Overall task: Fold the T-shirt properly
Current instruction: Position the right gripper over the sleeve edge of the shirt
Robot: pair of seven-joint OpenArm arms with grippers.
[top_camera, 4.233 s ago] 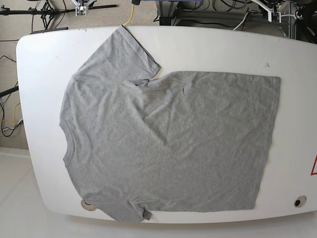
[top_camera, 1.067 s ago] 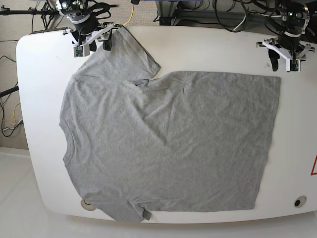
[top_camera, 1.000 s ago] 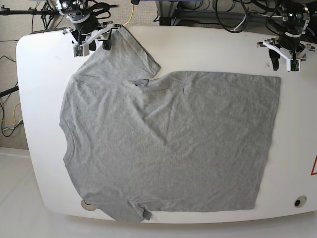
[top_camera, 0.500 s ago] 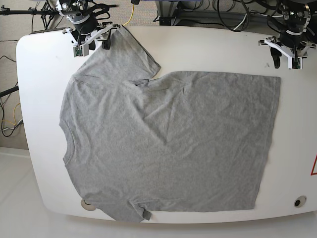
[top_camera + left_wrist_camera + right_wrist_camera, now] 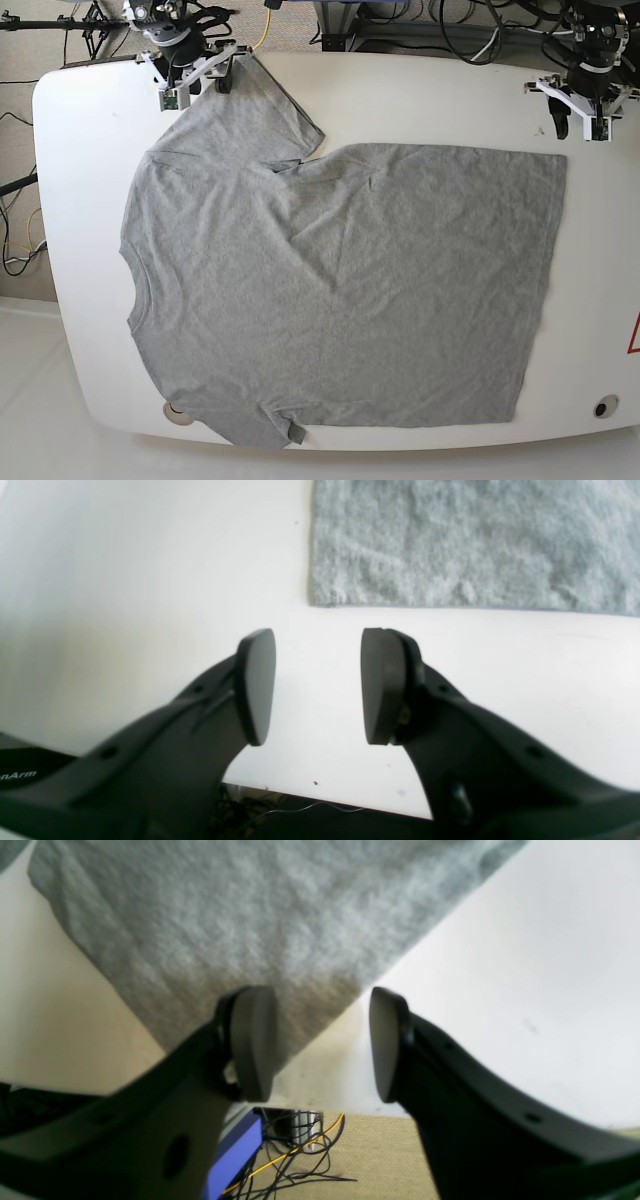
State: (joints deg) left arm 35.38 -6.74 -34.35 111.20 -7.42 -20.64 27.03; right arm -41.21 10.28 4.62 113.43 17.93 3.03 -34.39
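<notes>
Bright, even light is cast; the white counter (image 5: 420,95) is glared, wrist views are blurred, and edges are bowed.

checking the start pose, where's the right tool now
In the base view the right tool is at the table's far left corner, open, at the T-shirt's upper sleeve edge.

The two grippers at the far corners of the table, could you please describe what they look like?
Each has two black fingers ending in flat, rounded pads. In the base view, both the left gripper and the right gripper have white bracket-like parts around a dark body, with black cables bundled above. A partial white marking reading "nArm" shows at the frame edge in the left wrist view.
</notes>
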